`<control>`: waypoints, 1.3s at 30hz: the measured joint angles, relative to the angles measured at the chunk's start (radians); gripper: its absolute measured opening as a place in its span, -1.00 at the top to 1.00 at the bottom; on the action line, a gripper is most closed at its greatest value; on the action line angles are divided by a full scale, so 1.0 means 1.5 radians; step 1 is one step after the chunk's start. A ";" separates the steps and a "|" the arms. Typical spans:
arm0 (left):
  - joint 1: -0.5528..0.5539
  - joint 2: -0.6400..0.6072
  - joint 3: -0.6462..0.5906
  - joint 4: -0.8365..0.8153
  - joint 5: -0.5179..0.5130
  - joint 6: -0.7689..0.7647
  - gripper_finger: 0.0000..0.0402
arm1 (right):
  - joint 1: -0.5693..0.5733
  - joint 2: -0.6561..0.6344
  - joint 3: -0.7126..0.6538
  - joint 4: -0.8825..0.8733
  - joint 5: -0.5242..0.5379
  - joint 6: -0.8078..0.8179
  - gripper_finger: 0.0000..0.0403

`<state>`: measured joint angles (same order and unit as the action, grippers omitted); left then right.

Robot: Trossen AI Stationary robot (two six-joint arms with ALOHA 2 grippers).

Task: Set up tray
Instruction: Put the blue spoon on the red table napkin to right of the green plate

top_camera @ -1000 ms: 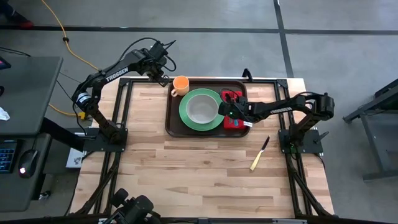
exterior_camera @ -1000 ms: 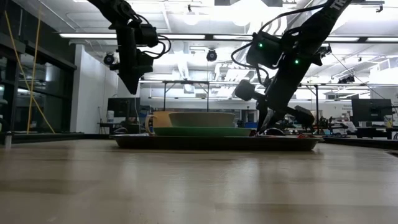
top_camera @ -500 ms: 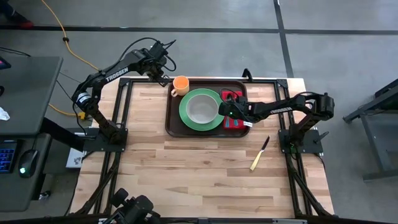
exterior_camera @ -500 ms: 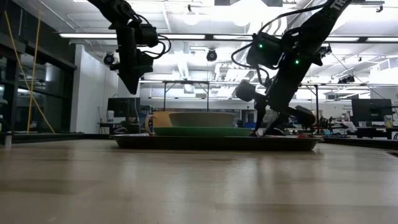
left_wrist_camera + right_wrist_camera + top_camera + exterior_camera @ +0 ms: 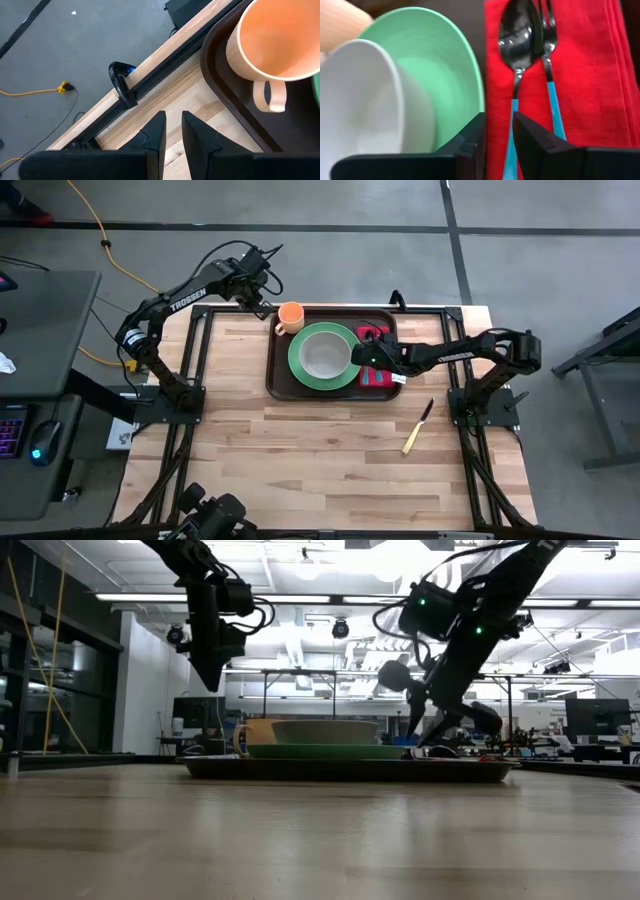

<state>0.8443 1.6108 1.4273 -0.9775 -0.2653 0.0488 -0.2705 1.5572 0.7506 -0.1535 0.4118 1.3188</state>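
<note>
Tray (image 5: pixel 279 378) flat, long axis along table's far edge, rim up

Overhead and table-level views share the tray (image 5: pixel 330 388).

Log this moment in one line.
right gripper: open, above spoon and fork on red napkin | left gripper: idle beside tray

Right gripper (image 5: pixel 497 142) slightly parted, apparently empty; left gripper (image 5: pixel 171 131) hovers, narrow gap
</note>
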 joint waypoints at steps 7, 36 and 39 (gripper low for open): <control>0.000 0.000 0.000 -0.027 0.000 0.006 0.54 | 0.000 -0.070 0.000 -0.046 -0.002 -0.033 0.68; 0.000 -0.193 0.000 -0.120 0.176 -0.021 0.54 | 0.077 -0.223 0.000 -0.304 -0.045 -0.049 0.77; 0.000 -0.219 0.000 -0.129 0.204 -0.021 0.54 | 0.076 -0.223 0.000 -0.304 -0.068 -0.062 0.76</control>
<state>0.8444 1.2823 1.4273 -1.1708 0.0403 0.0174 -0.1571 1.2221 0.7506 -0.6094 0.3103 1.2255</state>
